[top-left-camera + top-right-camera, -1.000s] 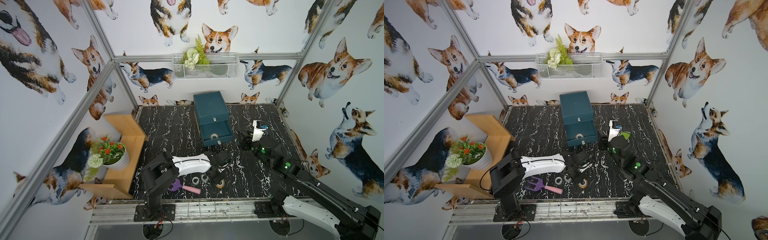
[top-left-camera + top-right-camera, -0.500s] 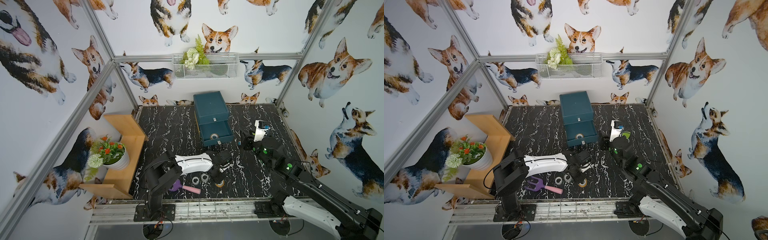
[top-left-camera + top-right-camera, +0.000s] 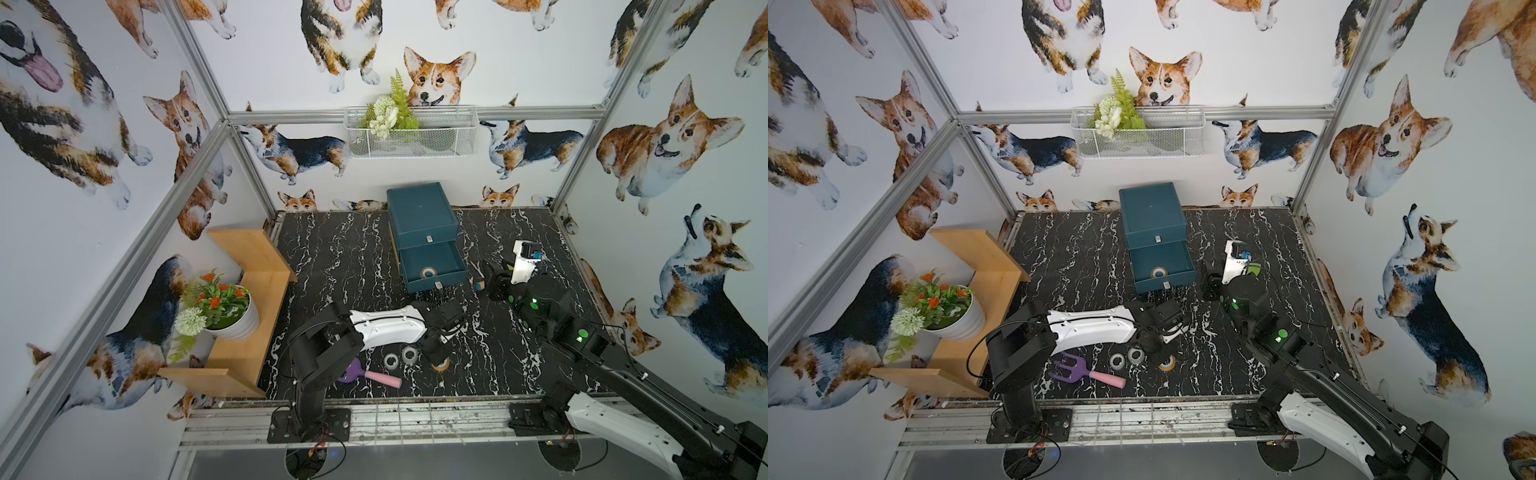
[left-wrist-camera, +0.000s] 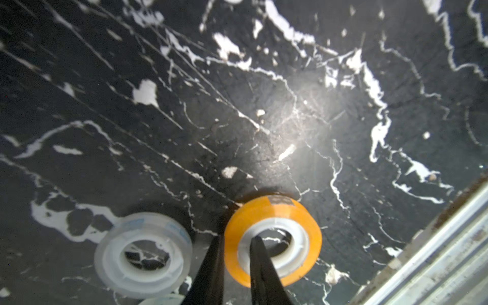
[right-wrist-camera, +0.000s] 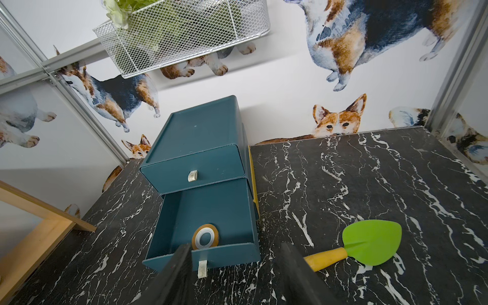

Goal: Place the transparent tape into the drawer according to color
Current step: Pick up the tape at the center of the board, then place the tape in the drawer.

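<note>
An orange transparent tape (image 4: 290, 211) lies flat on the black marble table near its front edge, in both top views (image 3: 441, 365) (image 3: 1167, 364). My left gripper (image 4: 236, 239) is shut on its wall, one finger in the core and one outside. Two clear tapes (image 3: 391, 360) (image 3: 409, 354) lie just left of it; the nearer one (image 4: 148, 224) shows in the left wrist view. The teal cabinet's lower drawer (image 5: 227, 256) stands open with another orange tape (image 5: 215, 236) inside, while the upper drawer (image 5: 195, 169) is closed. My right gripper (image 5: 235, 253) hovers open and empty in front of the drawer's right corner (image 3: 490, 276).
A green toy trowel (image 5: 369, 243) with a yellow handle lies right of the drawer. A purple toy fork (image 3: 1073, 365) with a pink handle lies at the front left. A wooden shelf (image 3: 249, 257) with a flower pot stands at the left. A metal rail (image 4: 435, 250) runs along the table's front edge.
My left gripper has closed on the orange tape's wall. The right arm has barely shifted and its jaws stay open.
</note>
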